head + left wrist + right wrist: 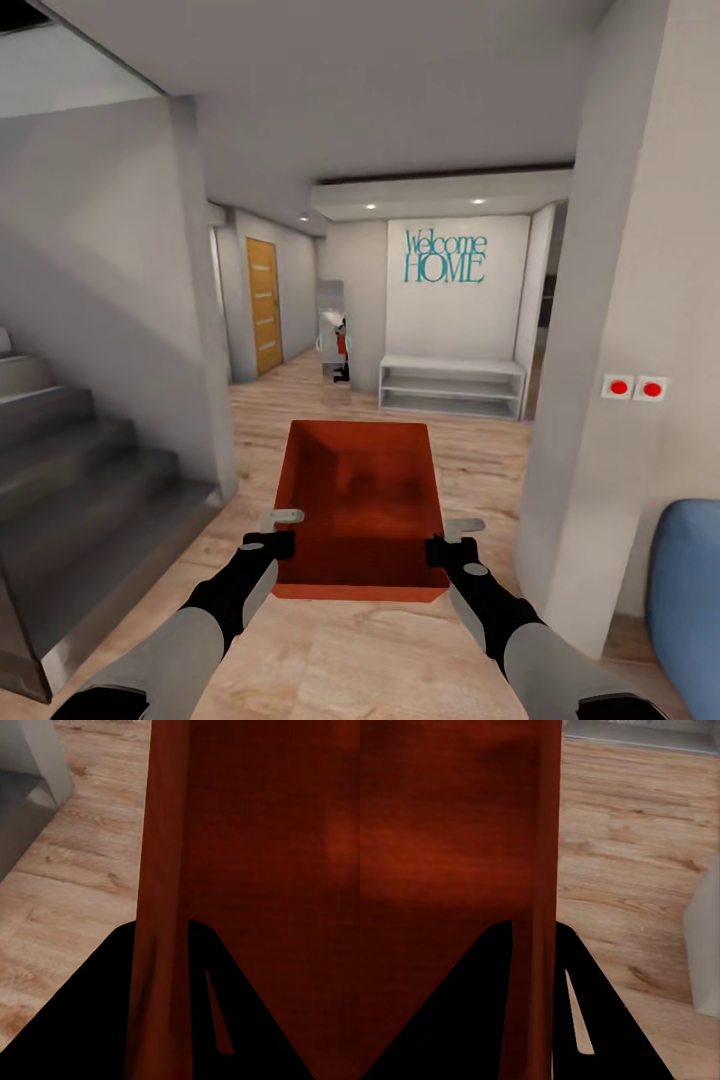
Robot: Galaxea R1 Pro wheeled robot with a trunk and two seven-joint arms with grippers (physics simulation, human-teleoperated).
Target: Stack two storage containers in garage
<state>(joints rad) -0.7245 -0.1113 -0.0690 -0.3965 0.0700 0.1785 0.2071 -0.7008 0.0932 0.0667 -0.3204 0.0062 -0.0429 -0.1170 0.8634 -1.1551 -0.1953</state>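
Both grippers, left (283,530) and right (452,537), pinch the orange-red open plastic bin's (360,500) thin side walls between them; we judge a jolt could slip it.

The left gripper (160,1020) has its two black fingers (82,1020) clamped on either side of the thin wall of an orange-red rectangular storage container (255,855), held above light wood plank flooring (67,885).
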